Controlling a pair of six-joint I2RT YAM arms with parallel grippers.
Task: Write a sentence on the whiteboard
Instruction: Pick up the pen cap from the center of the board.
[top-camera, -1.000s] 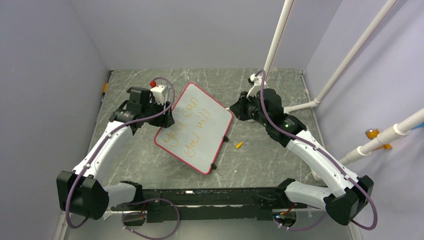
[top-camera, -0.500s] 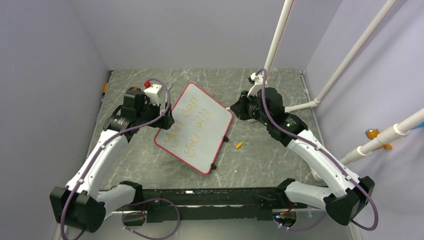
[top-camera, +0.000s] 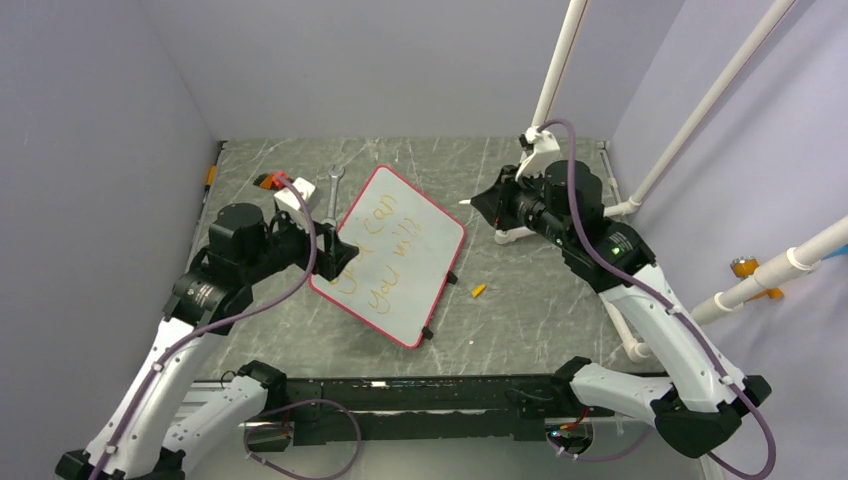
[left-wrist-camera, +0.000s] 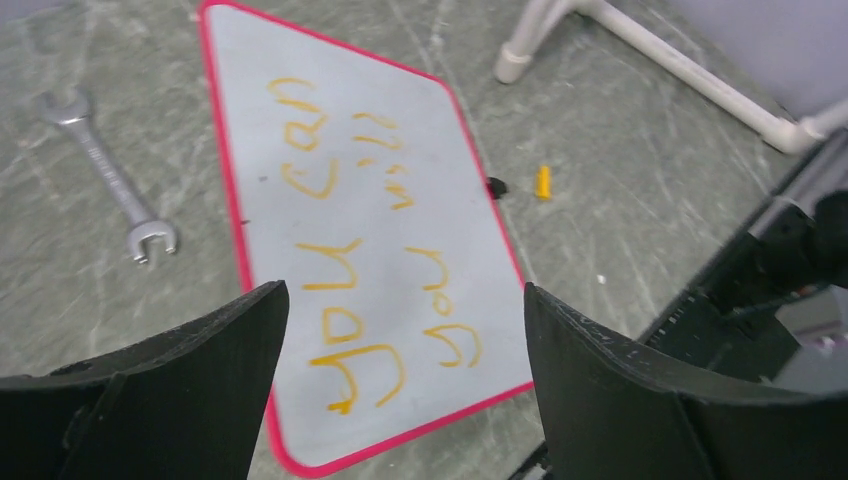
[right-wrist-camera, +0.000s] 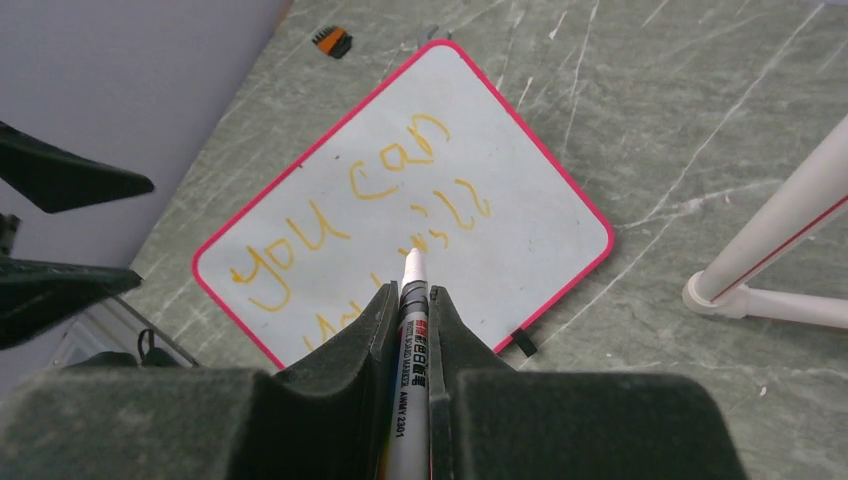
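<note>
Whiteboard (top-camera: 400, 262) lies askew at mid-table, and we read the sentence (left-wrist-camera: 370, 250) "you can you will" on it. Just right lies a small orange piece (top-camera: 478, 291), perhaps a cap. The left gripper (left-wrist-camera: 400, 300) hangs released over the board's left edge. Farther right, the right gripper (right-wrist-camera: 412, 296) clenches a marker (right-wrist-camera: 409, 350). A wrench (left-wrist-camera: 105, 175) lies far left.

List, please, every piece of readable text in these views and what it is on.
"you can": orange first line of the sentence on the whiteboard.
"you will": second line, beside it.
Print on the marker in the right gripper: partly readable, Chinese characters and "2301".
</note>
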